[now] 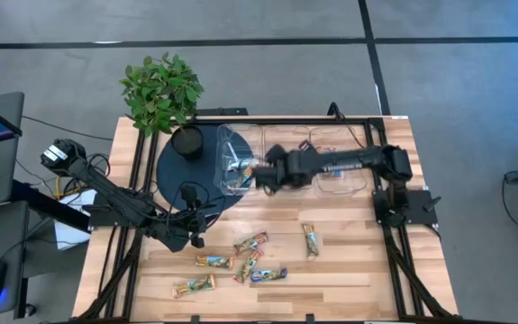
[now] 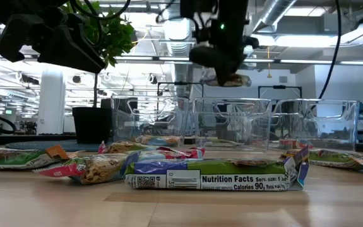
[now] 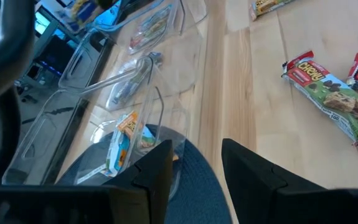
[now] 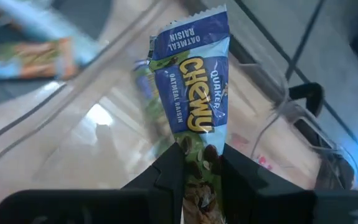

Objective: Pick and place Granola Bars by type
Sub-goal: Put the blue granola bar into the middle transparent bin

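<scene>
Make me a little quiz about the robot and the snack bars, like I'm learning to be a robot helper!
1. True or false: the right gripper is pinching a blue Chewy oatmeal raisin bar.
2. Over what does the right gripper hang in the high view? A) the potted plant B) the clear bins C) the loose bars on the wooden table
3. Fill in: the left gripper is open and holds ____.

Key:
1. True; the bar sticks out from between its fingers.
2. B; it hangs above the middle bin.
3. Nothing; its fingers are apart with the table and a dark round mat beyond them.
</scene>
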Tool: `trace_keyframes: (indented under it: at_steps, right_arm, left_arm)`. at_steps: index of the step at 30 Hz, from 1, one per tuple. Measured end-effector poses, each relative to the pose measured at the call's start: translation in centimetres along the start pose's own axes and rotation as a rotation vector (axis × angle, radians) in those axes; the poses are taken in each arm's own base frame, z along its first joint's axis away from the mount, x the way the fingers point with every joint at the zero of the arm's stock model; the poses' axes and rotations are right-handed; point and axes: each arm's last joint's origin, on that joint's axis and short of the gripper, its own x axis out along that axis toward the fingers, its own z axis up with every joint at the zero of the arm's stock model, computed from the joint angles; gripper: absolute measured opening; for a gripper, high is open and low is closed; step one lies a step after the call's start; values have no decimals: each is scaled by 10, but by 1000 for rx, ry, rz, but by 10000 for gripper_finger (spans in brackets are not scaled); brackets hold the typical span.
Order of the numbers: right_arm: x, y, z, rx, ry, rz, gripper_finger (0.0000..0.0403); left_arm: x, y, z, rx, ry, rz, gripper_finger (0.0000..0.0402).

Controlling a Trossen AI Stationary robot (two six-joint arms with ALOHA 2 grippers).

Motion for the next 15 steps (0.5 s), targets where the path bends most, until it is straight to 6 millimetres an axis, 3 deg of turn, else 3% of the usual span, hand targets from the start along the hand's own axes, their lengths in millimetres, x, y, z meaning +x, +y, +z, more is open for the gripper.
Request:
trace_keyframes:
  at_steps: [7,15]
  right_arm:
    - [23,-21,17,63,44,-20,71]
    - [50,-11,21,-29,47,155,71]
  left_arm:
    - [0,0,-3,2,23,3,135]
    - [0,1,-4,-4,32,4,135]
